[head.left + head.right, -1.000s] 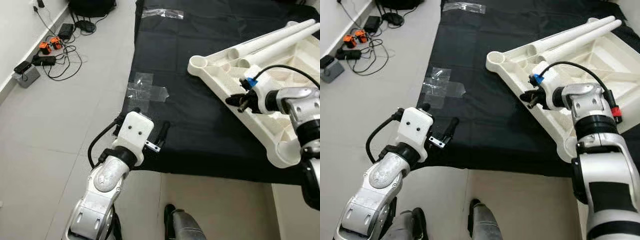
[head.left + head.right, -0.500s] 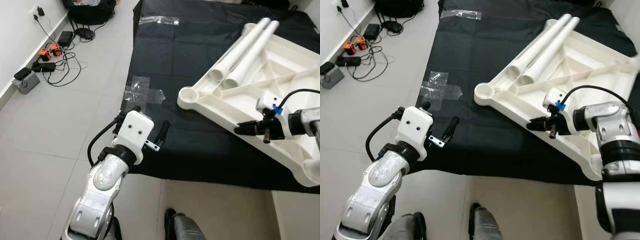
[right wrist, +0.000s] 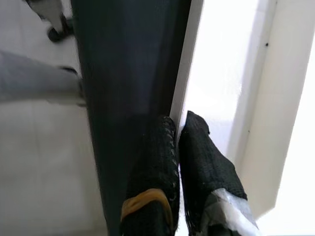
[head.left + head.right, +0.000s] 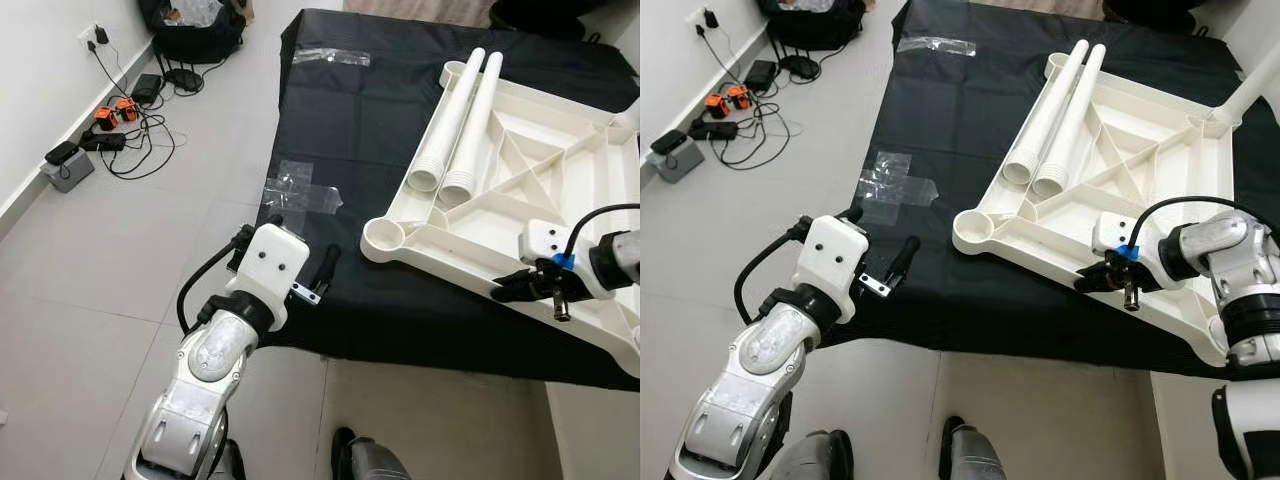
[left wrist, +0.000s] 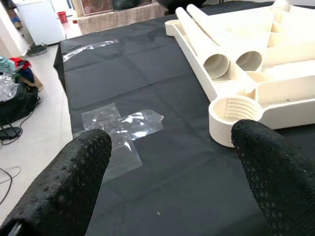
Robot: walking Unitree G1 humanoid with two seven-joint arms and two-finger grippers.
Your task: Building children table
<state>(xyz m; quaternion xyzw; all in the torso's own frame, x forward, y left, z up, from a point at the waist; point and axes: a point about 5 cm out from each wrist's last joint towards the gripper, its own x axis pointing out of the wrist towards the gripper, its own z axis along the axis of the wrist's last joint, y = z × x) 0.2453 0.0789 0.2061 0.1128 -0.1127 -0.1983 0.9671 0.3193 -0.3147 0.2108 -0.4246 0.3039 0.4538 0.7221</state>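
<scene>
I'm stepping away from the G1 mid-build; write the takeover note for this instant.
Right gripper: shut on the near rim of the upturned white tabletop, which lies underside up on the black mat.
Left gripper: open, holding nothing, over the mat's near left edge beside the clear tape patch.
Two loose white legs lie side by side on the tabletop.
Done: one leg appears to stand in the far right corner.
Left: the near threaded corner socket is open; the loose legs await fitting.
</scene>
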